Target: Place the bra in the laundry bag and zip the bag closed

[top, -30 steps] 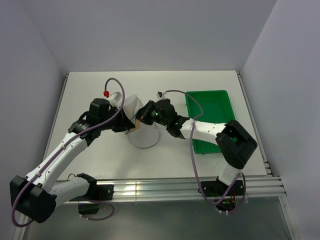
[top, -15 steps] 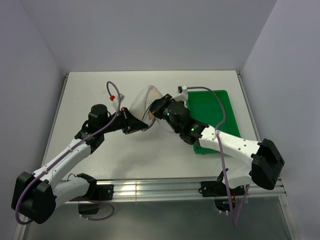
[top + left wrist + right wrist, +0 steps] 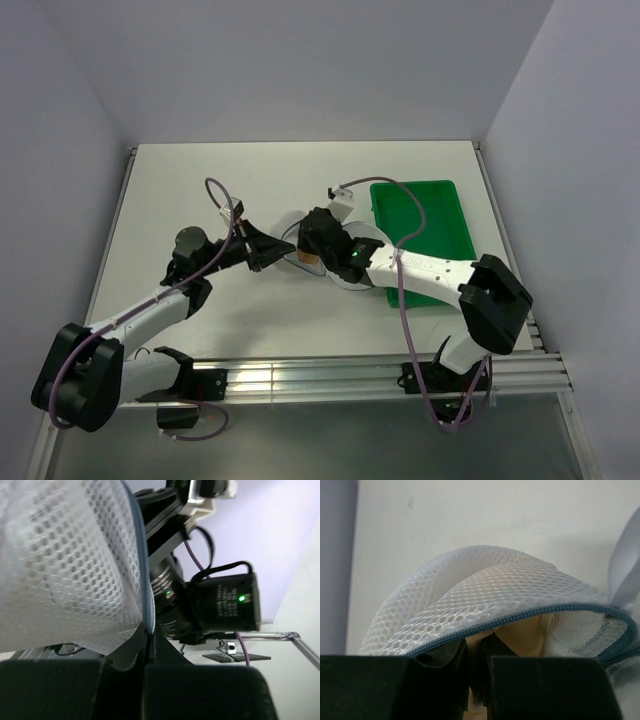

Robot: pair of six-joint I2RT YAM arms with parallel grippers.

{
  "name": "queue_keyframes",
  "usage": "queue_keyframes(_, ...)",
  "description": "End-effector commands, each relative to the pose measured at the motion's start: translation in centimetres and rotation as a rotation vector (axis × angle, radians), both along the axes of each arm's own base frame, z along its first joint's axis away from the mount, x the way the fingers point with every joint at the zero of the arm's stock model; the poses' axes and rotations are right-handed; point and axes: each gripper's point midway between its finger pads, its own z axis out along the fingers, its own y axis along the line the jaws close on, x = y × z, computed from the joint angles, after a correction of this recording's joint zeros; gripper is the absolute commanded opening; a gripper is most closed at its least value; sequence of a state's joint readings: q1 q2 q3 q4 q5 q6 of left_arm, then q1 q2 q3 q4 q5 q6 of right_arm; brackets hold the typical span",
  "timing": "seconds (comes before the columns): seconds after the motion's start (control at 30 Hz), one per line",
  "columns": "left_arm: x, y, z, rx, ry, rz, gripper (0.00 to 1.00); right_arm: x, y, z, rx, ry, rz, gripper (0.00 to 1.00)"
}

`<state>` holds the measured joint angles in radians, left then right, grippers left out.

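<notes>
The laundry bag (image 3: 352,268), white mesh with a blue-grey zipper rim, is held up off the table between my grippers. My left gripper (image 3: 262,252) is shut on the bag's zipper rim; in the left wrist view the rim (image 3: 146,595) runs straight down into my closed left gripper (image 3: 149,636). My right gripper (image 3: 305,243) is at the bag's open mouth. In the right wrist view the right gripper (image 3: 475,647) is shut on peach fabric of the bra (image 3: 530,630), which sits under the mesh bag (image 3: 485,582), inside the opening. A little peach shows in the top view (image 3: 303,260).
A green plastic tray (image 3: 440,205) stands right of the bag, touching or close to its right side. The right arm's forearm crosses the tray's near left corner. Purple cables loop above both wrists.
Both grippers turned in a raised pose. The bag, held up in the air before, is still held up off the table; the left gripper has risen a little.
</notes>
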<state>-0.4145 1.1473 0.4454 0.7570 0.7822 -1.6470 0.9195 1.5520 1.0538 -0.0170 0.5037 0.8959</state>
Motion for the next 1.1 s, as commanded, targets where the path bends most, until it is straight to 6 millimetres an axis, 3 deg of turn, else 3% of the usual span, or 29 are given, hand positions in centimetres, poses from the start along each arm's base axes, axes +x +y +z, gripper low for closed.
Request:
queue_keyframes(0.0,-0.1,0.6,2.0,-0.036,-0.038,0.004,0.00,-0.4,-1.7,-2.6,-0.110,0.022,-0.020,0.00)
queue_keyframes(0.13,1.0,1.5,-1.6,0.034,0.061,0.075,0.00,-1.3,-0.9,-4.6,-0.119,0.064,0.038,0.04)
queue_keyframes(0.17,1.5,1.8,-3.5,0.085,0.101,0.111,0.00,-1.6,-0.6,-4.9,-0.127,0.073,0.056,0.09)
queue_keyframes(0.23,2.1,2.6,-5.1,0.138,0.131,0.145,0.00,-1.9,-0.2,-5.0,-0.139,0.075,0.074,0.15)
queue_keyframes(0.33,2.3,3.5,-8.3,0.234,0.186,0.177,0.00,-2.6,0.3,-5.2,-0.170,0.082,0.108,0.34)
queue_keyframes(0.37,2.4,3.9,-9.0,0.257,0.186,0.192,0.00,-2.8,0.5,-5.3,-0.176,0.083,0.122,0.45)
queue_keyframes(0.5,2.2,4.5,-11.6,0.307,0.241,0.210,0.00,-3.6,1.5,-5.2,-0.157,0.104,0.183,0.60)
queue_keyframes(0.73,2.6,5.5,-13.7,0.395,0.265,0.250,0.00,-4.1,1.6,-1.9,-0.132,0.077,0.213,0.70)
queue_keyframes(0.9,3.1,6.4,-13.7,0.436,0.253,0.286,0.00,-4.7,1.0,1.8,-0.083,0.037,0.220,0.73)
queue_keyframes(1.07,3.3,7.1,-13.6,0.483,0.239,0.308,0.00,-5.1,-0.2,3.7,-0.067,0.021,0.196,0.76)
